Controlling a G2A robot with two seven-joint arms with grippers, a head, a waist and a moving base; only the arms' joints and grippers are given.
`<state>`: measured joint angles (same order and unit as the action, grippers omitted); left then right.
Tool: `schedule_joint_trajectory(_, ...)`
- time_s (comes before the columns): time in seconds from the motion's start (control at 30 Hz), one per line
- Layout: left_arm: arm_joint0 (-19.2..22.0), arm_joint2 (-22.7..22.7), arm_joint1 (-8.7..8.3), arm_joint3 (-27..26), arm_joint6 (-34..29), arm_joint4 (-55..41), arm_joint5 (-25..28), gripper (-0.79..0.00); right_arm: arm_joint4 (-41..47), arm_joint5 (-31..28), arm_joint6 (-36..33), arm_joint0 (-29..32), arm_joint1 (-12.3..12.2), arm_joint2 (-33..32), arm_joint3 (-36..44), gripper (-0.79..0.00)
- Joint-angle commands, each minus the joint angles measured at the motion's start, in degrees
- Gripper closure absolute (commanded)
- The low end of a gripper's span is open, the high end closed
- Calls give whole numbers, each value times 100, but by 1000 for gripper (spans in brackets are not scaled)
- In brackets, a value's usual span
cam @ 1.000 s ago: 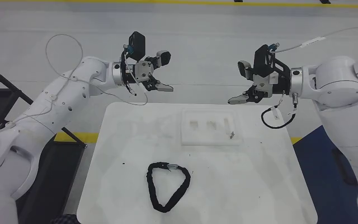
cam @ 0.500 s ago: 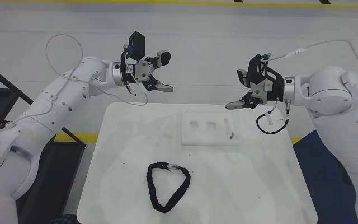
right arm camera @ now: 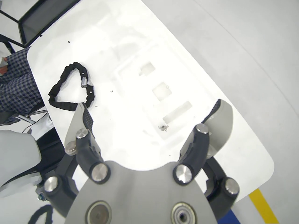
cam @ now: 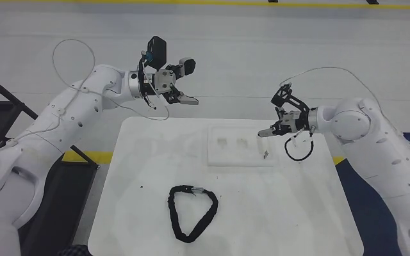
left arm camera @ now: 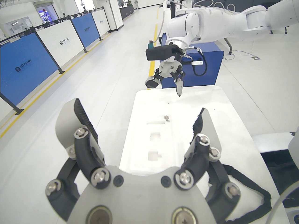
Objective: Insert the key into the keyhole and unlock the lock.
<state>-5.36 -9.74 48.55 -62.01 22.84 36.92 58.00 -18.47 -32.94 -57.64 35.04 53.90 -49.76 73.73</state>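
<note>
White bench (cam: 128,192), rounded at its corners. A black chain lock (cam: 173,211) lies as a closed loop at 6 o'clock, well apart from a white foam tray (cam: 218,160) at 1 o'clock, with a wide stretch of bench top between them and along the 9 o'clock edge. The small key (cam: 264,153) lies on the tray's 3 o'clock end, beside the last of three recesses.

The left fingers (cam: 188,99) hover spread wide, holding nothing, beyond the bench's 11 o'clock corner. The right fingers (cam: 266,133) hang parted and empty above the tray's 2 o'clock corner, near the key, not touching it.

The right wrist view shows a silver cylinder (right arm camera: 83,82) joining the chain's ends. The left wrist view shows the right fingers from the front.

Since a second ago the right arm has swung in from beyond the bench's far edge. The left arm has not moved.
</note>
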Motion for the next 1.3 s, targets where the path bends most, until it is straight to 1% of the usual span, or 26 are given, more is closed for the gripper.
schedule_joint_trajectory(0.0,0,0,0,0,0,0,0,-785,-118,279,-2,6,21,59,-69,-785)
schedule_joint_trajectory(0.13,0,0,0,0,0,0,0,-785,-370,897,30,22,73,183,-207,-785)
schedule_joint_trajectory(0.27,0,0,0,0,0,0,0,-785,-76,1624,-7,39,171,290,-448,-785)
schedule_joint_trajectory(0.4,0,0,0,0,0,0,0,-785,58,2087,-46,5,292,480,-621,-785)
schedule_joint_trajectory(0.43,0,0,0,0,0,0,0,-785,223,2180,-89,12,330,518,-702,-785)
schedule_joint_trajectory(0.6,0,0,0,0,0,0,0,-785,328,2495,-173,-103,476,714,-1095,-785)
schedule_joint_trajectory(0.7,0,0,0,0,0,0,0,-785,358,2611,-232,-154,555,814,-1325,-785)
schedule_joint_trajectory(0.83,0,0,0,0,0,0,0,-785,486,2618,-397,-204,650,921,-1594,-785)
schedule_joint_trajectory(0.9,0,0,0,0,0,0,0,-785,339,2619,-446,-280,696,1012,-1653,-785)
schedule_joint_trajectory(1.07,0,0,0,0,0,0,0,-785,522,2624,-666,-327,842,1178,-1871,-785)
schedule_joint_trajectory(1.27,0,0,0,0,0,0,0,-785,517,2578,-593,-443,975,1270,-2151,-785)
